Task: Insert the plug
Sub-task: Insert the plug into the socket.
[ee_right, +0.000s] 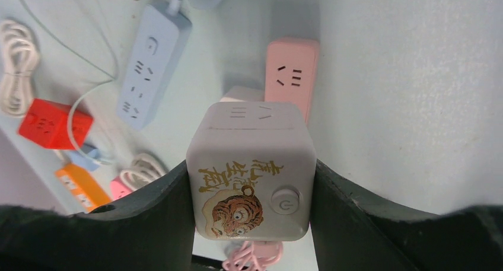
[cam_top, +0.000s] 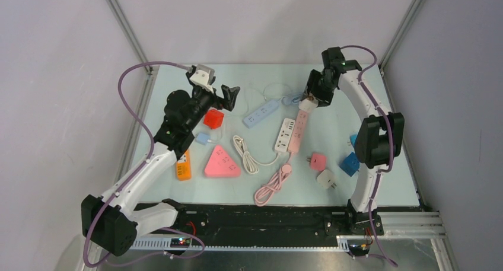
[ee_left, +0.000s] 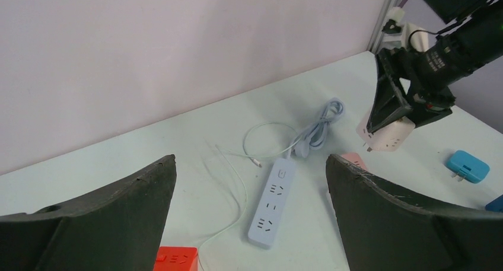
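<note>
The right tool (cam_top: 309, 96), half closed, clamps a pale plastic cube plug with a tiger picture (ee_right: 250, 164), prongs pointing down, just above the far end of the long pink plastic power strip (cam_top: 295, 133). Left of the strip, the left tool (ee_left: 250, 164) gapes wide and holds nothing.

Entry: the left arm (cam_top: 142, 171) has white tubular links, black joint housings and a black block at its base. The right arm (cam_top: 363, 94) is the same build, with curved white links and a large black elbow housing.

A loose purple cable (cam_top: 121, 84) loops along the left arm. A second purple cable (cam_top: 375, 57) follows the right arm.

A small green light (cam_top: 343, 62) sits on the right arm's upper black housing.

A pale grey camera block (cam_top: 203, 75) is at the left wrist.

The left claw (ee_left: 250, 161) has two broad matte black fingers (ee_left: 112, 223) with curved inner edges, scuffed and faintly scratched. The right claw (ee_right: 252, 182) has the same black fingers, rough along the edges.
</note>
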Robot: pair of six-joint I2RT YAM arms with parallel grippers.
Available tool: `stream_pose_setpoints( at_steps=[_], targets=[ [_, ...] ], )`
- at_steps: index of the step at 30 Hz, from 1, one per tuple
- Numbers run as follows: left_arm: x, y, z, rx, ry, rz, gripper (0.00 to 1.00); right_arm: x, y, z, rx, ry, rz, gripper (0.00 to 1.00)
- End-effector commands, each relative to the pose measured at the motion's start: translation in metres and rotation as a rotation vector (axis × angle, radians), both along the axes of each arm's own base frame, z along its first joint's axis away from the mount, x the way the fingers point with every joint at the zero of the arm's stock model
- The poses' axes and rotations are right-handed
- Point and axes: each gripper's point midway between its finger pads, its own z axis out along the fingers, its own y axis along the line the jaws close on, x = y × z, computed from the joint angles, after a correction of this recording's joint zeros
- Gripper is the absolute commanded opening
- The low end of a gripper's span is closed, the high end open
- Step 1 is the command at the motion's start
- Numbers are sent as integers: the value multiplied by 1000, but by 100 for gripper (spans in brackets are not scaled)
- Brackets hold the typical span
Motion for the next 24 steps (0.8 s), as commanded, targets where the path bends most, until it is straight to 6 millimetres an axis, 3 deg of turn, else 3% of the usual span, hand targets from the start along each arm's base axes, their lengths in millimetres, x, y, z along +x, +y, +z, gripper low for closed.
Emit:
stream_pose_setpoints(
  at_steps=[1,6,14,24],
  targets=[
    [-5,1,13,-17,-44,-9,100,10,6,-1,-101,-59,85,0],
    [-2,1,14,-13,-48,-8,100,14,11,-20,-189,-59,124,0],
    [2,-1,12,-10,-41,-7,100,18,3,-41,-260,-33,126,0],
    [6,-3,9,-8,-32,-5,100,32,-4,-48,-292,-63,114,0]
  ],
)
